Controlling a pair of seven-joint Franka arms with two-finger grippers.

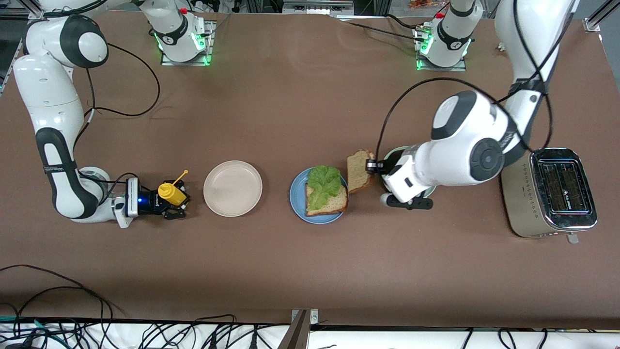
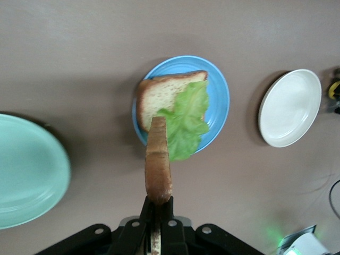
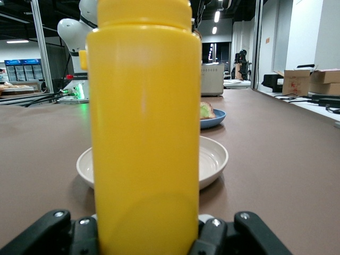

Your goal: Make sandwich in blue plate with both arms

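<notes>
The blue plate (image 1: 296,193) holds a brown bread slice (image 1: 334,204) with a green lettuce leaf (image 1: 323,184) on top. My left gripper (image 1: 372,167) is shut on a second bread slice (image 1: 358,169) and holds it on edge in the air, just over the plate's rim toward the left arm's end. In the left wrist view the held slice (image 2: 158,164) hangs from my left gripper (image 2: 158,210) above the blue plate (image 2: 219,90), lettuce (image 2: 186,122) and lower slice (image 2: 162,93). My right gripper (image 1: 175,196) is shut on a yellow squeeze bottle (image 1: 170,193) low at the table.
A beige plate (image 1: 232,188) lies between the bottle and the blue plate. A pale green plate (image 1: 393,155) is mostly hidden under the left arm. A steel toaster (image 1: 557,194) stands at the left arm's end. The right wrist view is filled by the bottle (image 3: 144,127).
</notes>
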